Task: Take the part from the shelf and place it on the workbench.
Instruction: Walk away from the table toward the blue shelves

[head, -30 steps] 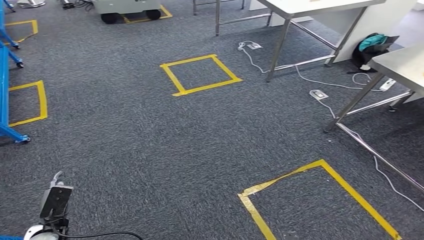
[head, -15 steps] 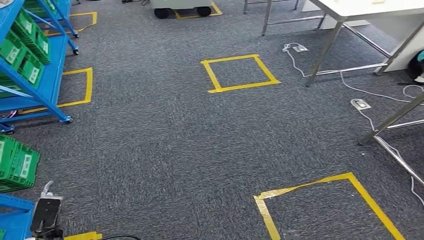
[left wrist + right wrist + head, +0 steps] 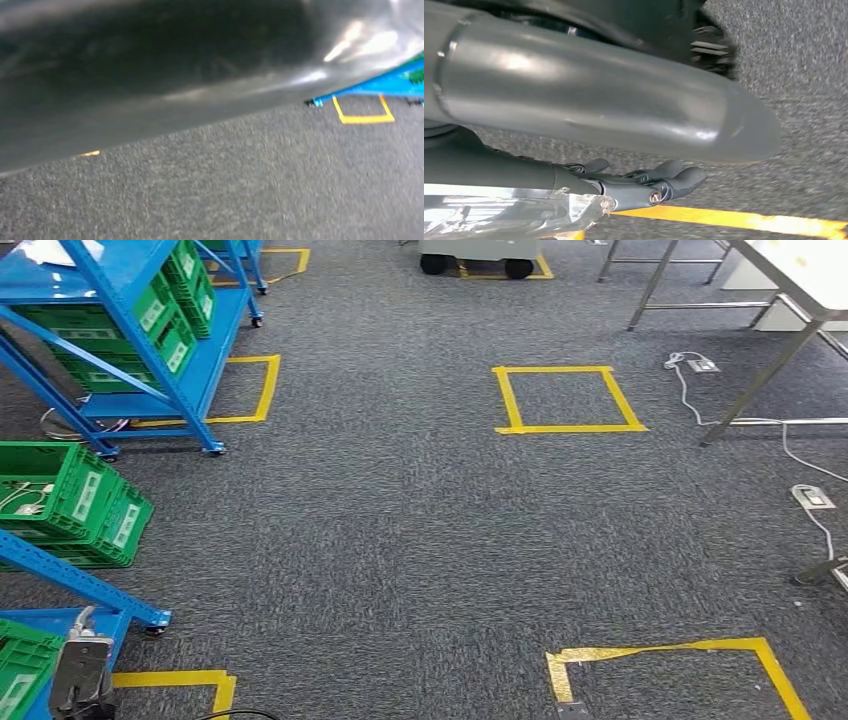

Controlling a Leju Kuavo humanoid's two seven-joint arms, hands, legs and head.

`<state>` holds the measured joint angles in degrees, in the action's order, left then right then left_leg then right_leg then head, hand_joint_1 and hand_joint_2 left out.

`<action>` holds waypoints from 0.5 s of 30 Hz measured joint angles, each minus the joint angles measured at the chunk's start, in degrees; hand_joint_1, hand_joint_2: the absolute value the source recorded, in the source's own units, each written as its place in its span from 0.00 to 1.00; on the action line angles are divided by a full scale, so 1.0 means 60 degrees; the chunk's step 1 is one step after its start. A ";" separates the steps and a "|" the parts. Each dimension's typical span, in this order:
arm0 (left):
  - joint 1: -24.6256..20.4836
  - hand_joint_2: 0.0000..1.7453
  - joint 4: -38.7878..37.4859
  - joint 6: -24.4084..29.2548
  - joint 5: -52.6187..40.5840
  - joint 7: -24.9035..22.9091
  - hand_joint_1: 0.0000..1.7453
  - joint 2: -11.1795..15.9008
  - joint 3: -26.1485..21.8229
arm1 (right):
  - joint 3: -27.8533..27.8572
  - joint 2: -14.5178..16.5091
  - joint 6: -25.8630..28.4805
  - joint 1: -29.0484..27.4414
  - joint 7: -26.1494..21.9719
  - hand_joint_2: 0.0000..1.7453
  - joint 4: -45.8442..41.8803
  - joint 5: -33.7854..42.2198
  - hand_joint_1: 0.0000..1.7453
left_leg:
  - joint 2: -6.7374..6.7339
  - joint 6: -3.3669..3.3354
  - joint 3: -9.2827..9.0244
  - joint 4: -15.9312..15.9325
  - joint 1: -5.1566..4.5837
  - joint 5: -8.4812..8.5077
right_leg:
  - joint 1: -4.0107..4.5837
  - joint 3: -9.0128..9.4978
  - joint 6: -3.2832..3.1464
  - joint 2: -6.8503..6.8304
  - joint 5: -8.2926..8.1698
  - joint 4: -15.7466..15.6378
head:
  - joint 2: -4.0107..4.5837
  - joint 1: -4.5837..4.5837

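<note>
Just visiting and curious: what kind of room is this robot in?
Probably a workshop or test area: blue shelves with green crates, steel tables, and yellow tape squares marked on grey carpet.
</note>
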<state>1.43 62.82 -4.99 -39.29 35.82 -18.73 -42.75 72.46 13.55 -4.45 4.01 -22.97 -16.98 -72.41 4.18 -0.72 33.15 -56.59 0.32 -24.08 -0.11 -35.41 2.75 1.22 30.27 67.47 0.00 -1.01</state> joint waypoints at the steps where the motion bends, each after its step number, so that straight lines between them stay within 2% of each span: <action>1: -0.0005 0.00 0.0026 -0.0027 -0.0030 0.0003 0.00 -0.0012 -0.0015 | -0.0002 0.0000 0.0003 0.0006 -0.0001 0.00 0.0000 0.0014 0.00 | 0.0125 0.0025 0.0006 -0.0016 -0.0010 0.0004 | -0.0023 0.0315 -0.0024 0.0244 -0.0289 -0.0701 | 0.0000 0.0001; 2: -0.0009 0.00 0.0046 -0.0057 -0.0066 0.0003 0.00 -0.0024 -0.0028 | -0.0003 0.0000 0.0005 0.0012 -0.0011 0.00 0.0000 0.0051 0.00 | 0.0234 0.0061 0.0028 -0.0030 -0.0011 0.0014 | -0.0042 0.0557 -0.0035 0.0448 -0.0461 -0.1231 | 0.0000 0.0004; 3: -0.0011 0.00 0.0056 -0.0084 -0.0100 -0.0009 0.00 -0.0034 -0.0037 | -0.0003 -0.0002 0.0005 0.0017 -0.0034 0.00 -0.0002 0.0114 0.00 | 0.0337 0.0115 0.0064 -0.0036 -0.0003 0.0035 | -0.0054 0.0707 -0.0045 0.0609 -0.0517 -0.1536 | 0.0000 0.0006; 4: -0.0011 0.00 0.0053 -0.0085 -0.0129 -0.0040 0.00 -0.0038 -0.0033 | 0.0001 -0.0012 -0.0014 0.0020 -0.0067 0.00 -0.0005 0.0205 0.00 | 0.0432 0.0183 0.0109 -0.0034 0.0010 0.0066 | -0.0047 0.0753 -0.0063 0.0650 -0.0496 -0.1628 | 0.0000 0.0010; 5: -0.0008 0.00 0.0037 -0.0050 -0.0149 -0.0086 0.00 -0.0039 -0.0007 | 0.0013 -0.0026 -0.0044 0.0020 -0.0105 0.00 -0.0008 0.0300 0.00 | 0.0538 0.0253 0.0149 -0.0014 0.0039 0.0111 | -0.0034 0.0768 -0.0096 0.0557 -0.0517 -0.1649 | 0.0000 0.0015; 6: -0.0009 0.00 0.0014 0.0016 -0.0161 -0.0136 0.00 -0.0037 0.0035 | 0.0031 -0.0045 -0.0087 0.0017 -0.0135 0.00 -0.0013 0.0385 0.00 | 0.0553 0.0310 0.0191 -0.0022 0.0056 0.0117 | -0.0030 0.0785 -0.0154 0.0448 -0.0556 -0.1679 | 0.0000 0.0014; 8: -0.0040 0.00 -0.0046 0.0175 -0.0169 -0.0200 0.00 -0.0034 0.0156 | 0.0066 -0.0087 -0.0154 0.0003 -0.0177 0.00 -0.0030 0.0489 0.00 | 0.0181 0.0388 0.0415 -0.0417 0.0036 -0.0172 | -0.0036 0.0794 -0.0278 0.0198 -0.0643 -0.1771 | 0.0000 0.0072; 10: -0.0081 0.00 -0.0109 0.0244 -0.0168 -0.0212 0.00 -0.0030 0.0284 | 0.0096 -0.0134 -0.0172 -0.0029 -0.0199 0.00 -0.0051 0.0531 0.00 | -0.0366 0.0445 0.0934 -0.1546 0.0025 -0.0820 | -0.0018 0.0781 -0.0347 -0.0076 -0.0668 -0.1810 | 0.0000 0.0129; 11: -0.0091 0.00 -0.0146 0.0260 -0.0169 -0.0220 0.00 -0.0027 0.0329 | 0.0117 -0.0157 -0.0175 -0.0046 -0.0201 0.00 -0.0057 0.0552 0.00 | -0.0490 0.0479 0.1211 -0.2178 0.0037 -0.1092 | -0.0006 0.0768 -0.0355 -0.0219 -0.0664 -0.1810 | 0.0000 0.0135; 12: -0.0097 0.00 -0.0195 0.0293 -0.0169 -0.0247 0.00 -0.0025 0.0356 | 0.0145 -0.0176 -0.0182 -0.0056 -0.0204 0.00 -0.0062 0.0580 0.00 | -0.0550 0.0509 0.1383 -0.2603 0.0056 -0.1217 | -0.0003 0.0760 -0.0359 -0.0362 -0.0660 -0.1809 | 0.0000 0.0137; 13: -0.0107 0.00 -0.0258 0.0343 -0.0166 -0.0291 0.00 -0.0021 0.0362 | 0.0176 -0.0191 -0.0196 -0.0056 -0.0209 0.00 -0.0067 0.0611 0.00 | -0.0580 0.0536 0.1401 -0.2711 0.0076 -0.1174 | -0.0006 0.0756 -0.0356 -0.0491 -0.0656 -0.1808 | 0.0000 0.0137; 14: -0.0125 0.00 -0.0353 0.0421 -0.0152 -0.0357 0.00 -0.0012 0.0362 | 0.0202 -0.0204 -0.0220 -0.0051 -0.0220 0.00 -0.0074 0.0637 0.00 | -0.0630 0.0560 0.1215 -0.2412 0.0100 -0.0951 | -0.0015 0.0759 -0.0342 -0.0616 -0.0648 -0.1805 | 0.0000 0.0139; 15: -0.0155 0.00 -0.0481 0.0522 -0.0128 -0.0431 0.00 0.0003 0.0359 | 0.0224 -0.0215 -0.0248 -0.0044 -0.0238 0.00 -0.0084 0.0652 0.00 | -0.0752 0.0584 0.0874 -0.1816 0.0123 -0.0639 | -0.0024 0.0770 -0.0312 -0.0731 -0.0634 -0.1796 | 0.0000 0.0139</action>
<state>0.50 59.94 -1.86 -40.06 33.23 -18.71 -40.59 73.81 12.26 -5.94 3.75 -24.40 -17.49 -68.50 -0.33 2.78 38.40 -67.49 1.05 -27.91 -0.26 -30.79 0.88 -3.16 26.47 56.69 0.00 -0.18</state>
